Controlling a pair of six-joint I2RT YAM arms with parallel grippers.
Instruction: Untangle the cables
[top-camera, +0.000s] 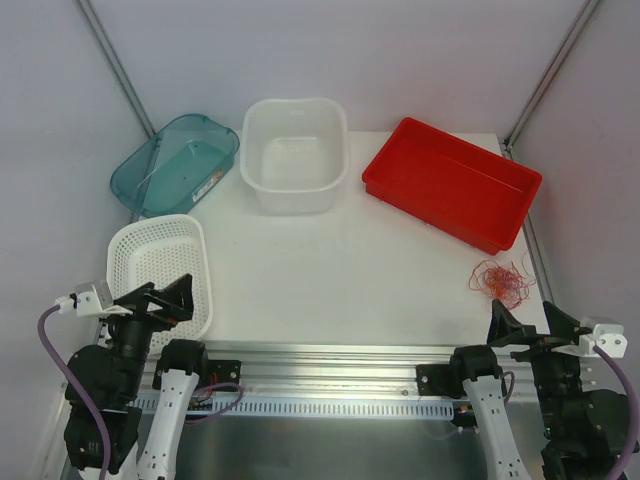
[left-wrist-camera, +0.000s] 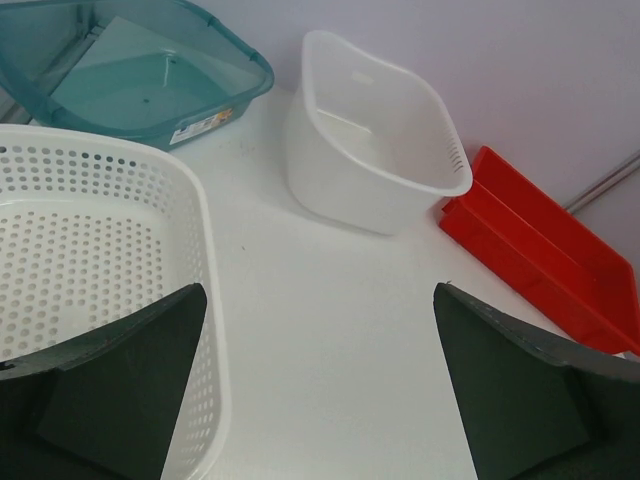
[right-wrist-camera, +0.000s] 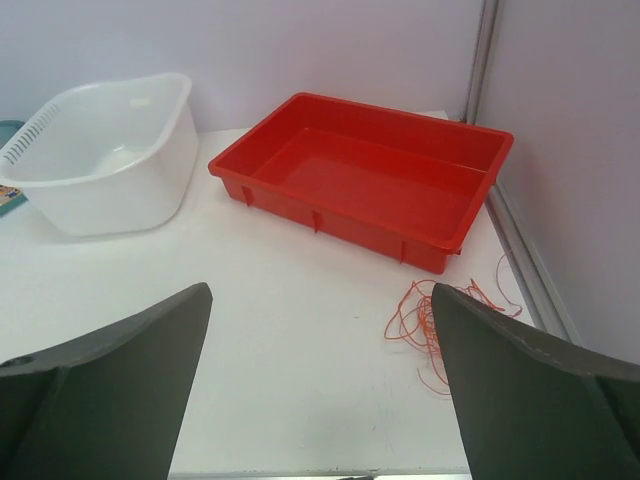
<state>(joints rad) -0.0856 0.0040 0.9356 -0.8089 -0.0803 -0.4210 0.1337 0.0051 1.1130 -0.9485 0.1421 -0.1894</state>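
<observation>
Top view: hair-thin red-orange cables (top-camera: 500, 283) are seen tangled on the white table (top-camera: 330, 280), just ahead of the right jaws.
Left wrist view: left jaws are spread wide, empty; no cables shown.
Right wrist view: right jaws likewise; thin strands may be missed, or the knot tightened by pulling.

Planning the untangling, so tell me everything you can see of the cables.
The cables are a small, loose bundle of hair-thin wires, mostly red-orange, curling in overlapping loops with a few stray ends. They lie flat on the white table near its right edge, just in front of the near corner of the red tray. Nothing grips them. The open right hand sits just short of them.
</observation>
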